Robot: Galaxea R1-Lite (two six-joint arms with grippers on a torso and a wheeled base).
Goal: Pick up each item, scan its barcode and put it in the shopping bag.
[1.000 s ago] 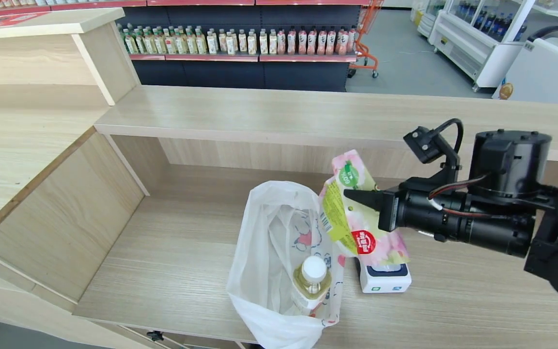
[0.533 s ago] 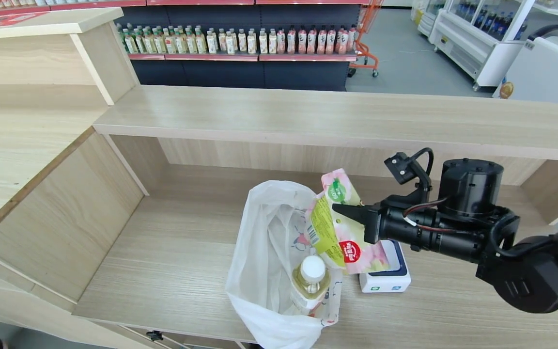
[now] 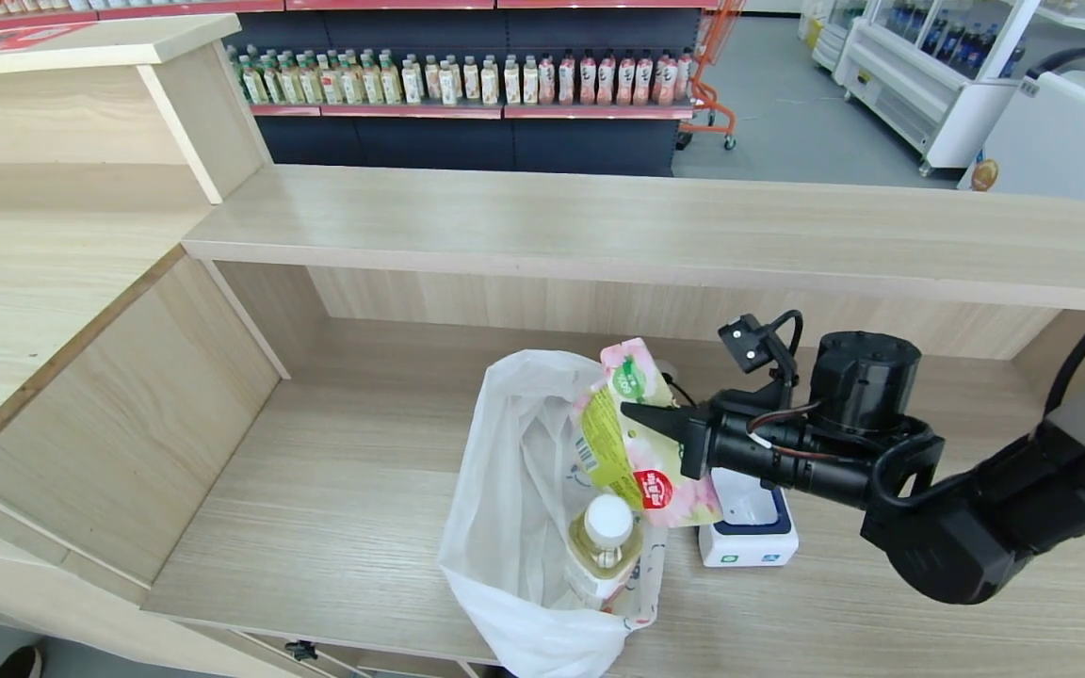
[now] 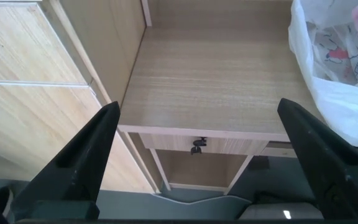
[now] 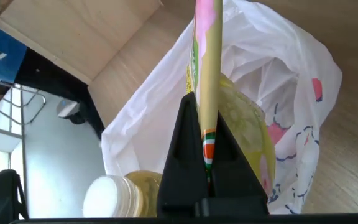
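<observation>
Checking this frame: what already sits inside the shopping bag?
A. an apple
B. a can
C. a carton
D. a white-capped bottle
D: a white-capped bottle stands in the bag, while the right tool holds a pouch by the bag's rim.

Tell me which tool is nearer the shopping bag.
Right. The right tool holds the pouch at the mouth of the shopping bag; the left tool hangs apart beside it.

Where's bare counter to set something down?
Widest free patch: lower counter between the shopping bag and the left side panel. Also bare near the front edge right of the scanner. Crowded where bag, pouch and scanner meet.
</observation>
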